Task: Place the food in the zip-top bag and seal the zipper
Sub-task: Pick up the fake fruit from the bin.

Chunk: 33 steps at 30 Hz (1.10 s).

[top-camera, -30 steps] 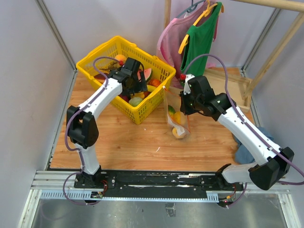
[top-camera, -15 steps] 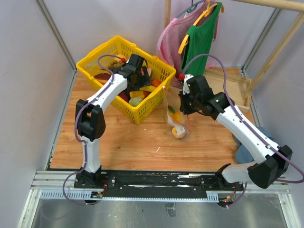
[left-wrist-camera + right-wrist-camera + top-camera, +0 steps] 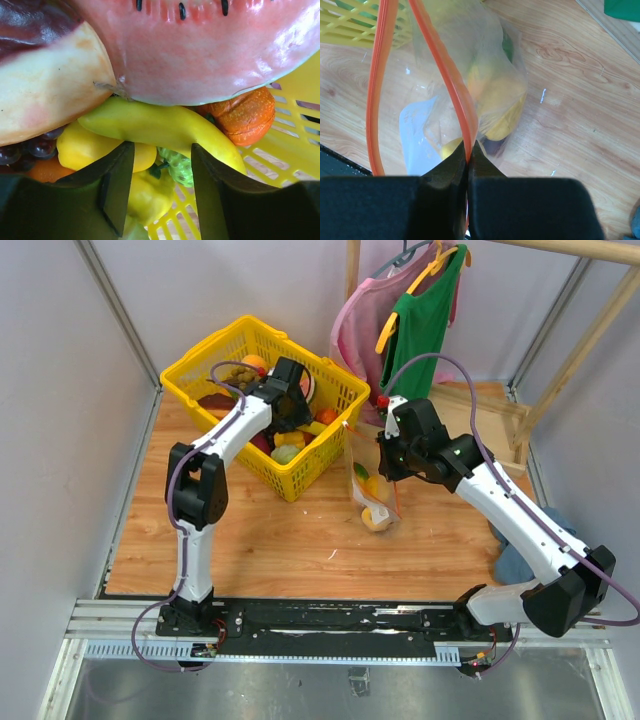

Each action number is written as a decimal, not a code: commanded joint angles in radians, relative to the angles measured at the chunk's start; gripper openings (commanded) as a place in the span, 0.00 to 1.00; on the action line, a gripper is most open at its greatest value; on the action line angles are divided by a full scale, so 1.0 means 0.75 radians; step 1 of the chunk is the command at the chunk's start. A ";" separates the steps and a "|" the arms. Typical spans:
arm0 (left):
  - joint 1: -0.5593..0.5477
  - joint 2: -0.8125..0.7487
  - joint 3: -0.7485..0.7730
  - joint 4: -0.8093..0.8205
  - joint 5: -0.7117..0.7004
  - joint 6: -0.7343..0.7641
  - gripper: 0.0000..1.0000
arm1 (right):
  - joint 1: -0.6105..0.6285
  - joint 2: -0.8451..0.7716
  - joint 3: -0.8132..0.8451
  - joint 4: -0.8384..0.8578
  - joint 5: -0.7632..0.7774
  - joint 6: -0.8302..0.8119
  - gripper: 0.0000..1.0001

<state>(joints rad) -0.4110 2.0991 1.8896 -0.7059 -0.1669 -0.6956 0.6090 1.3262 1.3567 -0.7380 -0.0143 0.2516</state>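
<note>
The clear zip-top bag [image 3: 372,495] hangs upright on the wood with several fruits inside [image 3: 495,100]. My right gripper [image 3: 468,147] is shut on one side of its red-orange zipper strip [image 3: 442,65], holding the mouth up and open; the other side of the strip [image 3: 376,85] hangs free. My left gripper [image 3: 161,165] is open inside the yellow basket [image 3: 200,368], jaws just above a yellow banana [image 3: 160,125], with a yellow pepper [image 3: 150,197] between them. A watermelon slice [image 3: 200,50], an orange fruit [image 3: 245,117] and grapes [image 3: 35,147] lie close by.
The basket stands at the back left, touching the bag's left side. A wooden rack [image 3: 520,415] with a green garment [image 3: 425,325] and a pink one [image 3: 355,330] stands at the back right. A blue cloth [image 3: 515,560] lies at the right edge.
My left gripper has moved right and deeper into the basket, over the fruit. My right gripper still holds the bag's zipper, almost unmoved.
</note>
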 commanded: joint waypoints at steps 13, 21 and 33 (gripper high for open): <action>0.059 -0.132 -0.221 0.237 -0.192 -0.175 0.82 | 0.016 -0.023 0.023 -0.004 0.013 -0.013 0.00; 0.073 0.029 -0.114 0.213 -0.146 -0.191 0.80 | 0.016 -0.024 0.018 -0.001 0.012 -0.016 0.00; 0.073 -0.105 -0.253 0.312 -0.135 -0.160 0.40 | 0.016 -0.037 0.007 -0.004 0.025 -0.019 0.01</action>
<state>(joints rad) -0.3653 2.0853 1.7428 -0.4953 -0.2497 -0.8455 0.6090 1.3209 1.3567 -0.7380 -0.0139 0.2516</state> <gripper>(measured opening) 0.493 0.009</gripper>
